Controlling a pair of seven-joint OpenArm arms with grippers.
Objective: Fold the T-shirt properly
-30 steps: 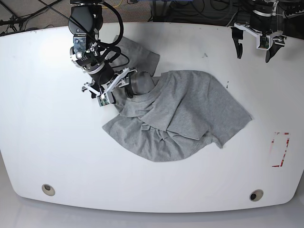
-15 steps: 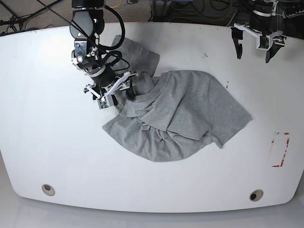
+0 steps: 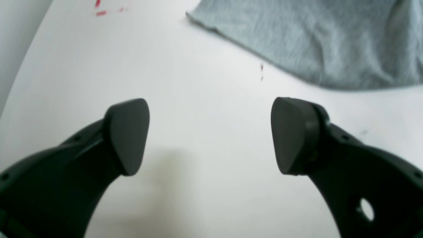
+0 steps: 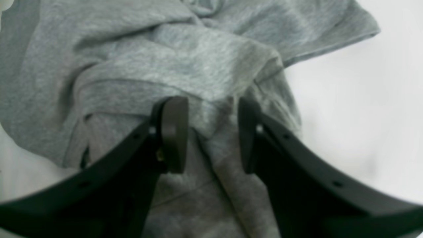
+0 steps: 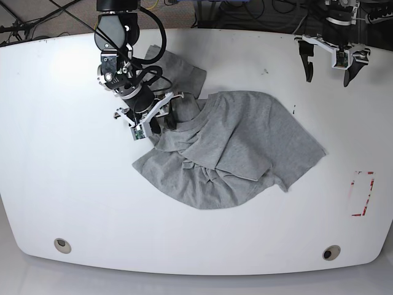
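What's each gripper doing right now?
Left gripper: open, empty, over bare table.
Right gripper: partly open, straddling a fold of the T-shirt, not clamped.

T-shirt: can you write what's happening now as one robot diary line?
T-shirt: crumpled, unfolded | right gripper: fingers around a fabric fold | left gripper: open, over bare table

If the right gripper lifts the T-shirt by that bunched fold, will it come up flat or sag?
It will probably sag: the T-shirt lies crumpled in soft overlapping folds, so it looks limp. The right gripper straddles only a small ridge, so most of the cloth would likely drag along the table. It seems light and unlikely to slip from the fingers.
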